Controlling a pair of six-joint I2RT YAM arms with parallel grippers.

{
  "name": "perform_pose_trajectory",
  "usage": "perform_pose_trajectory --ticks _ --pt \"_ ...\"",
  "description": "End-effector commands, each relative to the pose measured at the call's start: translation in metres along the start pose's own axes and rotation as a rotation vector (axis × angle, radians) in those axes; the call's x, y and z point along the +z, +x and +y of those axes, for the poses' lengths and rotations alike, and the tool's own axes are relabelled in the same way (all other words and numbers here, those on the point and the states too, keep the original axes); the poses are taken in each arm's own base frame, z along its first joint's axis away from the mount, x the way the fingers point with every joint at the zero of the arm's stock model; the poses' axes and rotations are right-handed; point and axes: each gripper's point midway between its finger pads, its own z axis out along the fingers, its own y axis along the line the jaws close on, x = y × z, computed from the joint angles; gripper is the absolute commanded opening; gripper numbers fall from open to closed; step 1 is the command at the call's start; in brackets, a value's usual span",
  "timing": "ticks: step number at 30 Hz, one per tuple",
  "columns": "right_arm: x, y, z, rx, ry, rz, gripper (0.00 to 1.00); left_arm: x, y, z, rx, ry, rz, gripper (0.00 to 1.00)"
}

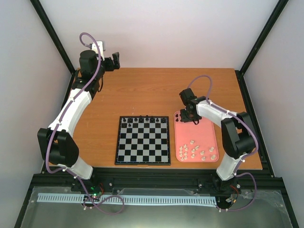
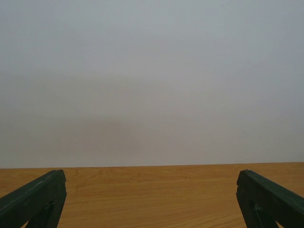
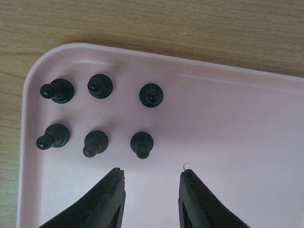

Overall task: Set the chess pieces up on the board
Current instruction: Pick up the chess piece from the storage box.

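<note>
Top view, task things: the black pawns sit in the far-left corner of the pink tray, which lies just right of the chessboard. A row of black pieces stands along the board's far edge, and white pieces are scattered at the tray's near end.
Top view, nearer arm: the right tool hangs directly over that tray corner. The left tool is well apart, raised by the far-left corner of the surface.
Top view, right arm pose: elbow bent back to the right, forearm reaching left, wrist pointing down.
Left wrist view: the left tool is spread wide and empty, facing bare surface and wall with no piece in sight.
Right wrist view, pawns: six black pawns stand upright in two rows of three, their long axes pointing up toward the camera.
Right wrist view, key relation: the right tool is spread and holds nothing. The nearest pawn lies just ahead of the gap, slightly left of its middle.
Next move, judged: a short forward and downward reach should straddle it.
</note>
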Motion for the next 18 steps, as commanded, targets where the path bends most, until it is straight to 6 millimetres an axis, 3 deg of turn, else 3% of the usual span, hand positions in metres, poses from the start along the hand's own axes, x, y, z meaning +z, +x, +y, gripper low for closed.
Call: perform_pose_trajectory --ticks 1,6,10,18 --pt "0.010 -0.006 0.003 0.006 -0.019 -0.002 0.38 -0.007 -0.020 -0.007 0.009 0.021 -0.048 1.00" --pt "0.015 -0.006 0.003 0.002 -0.021 0.012 0.37 -0.006 -0.019 -0.006 0.009 0.020 -0.047 1.00" --pt "0.018 -0.007 0.002 0.004 -0.022 0.016 0.28 -0.006 -0.019 -0.006 0.011 0.019 -0.046 1.00" --pt "0.024 -0.009 0.004 -0.006 -0.035 0.031 0.27 -0.006 -0.019 -0.006 0.011 0.016 -0.047 1.00"
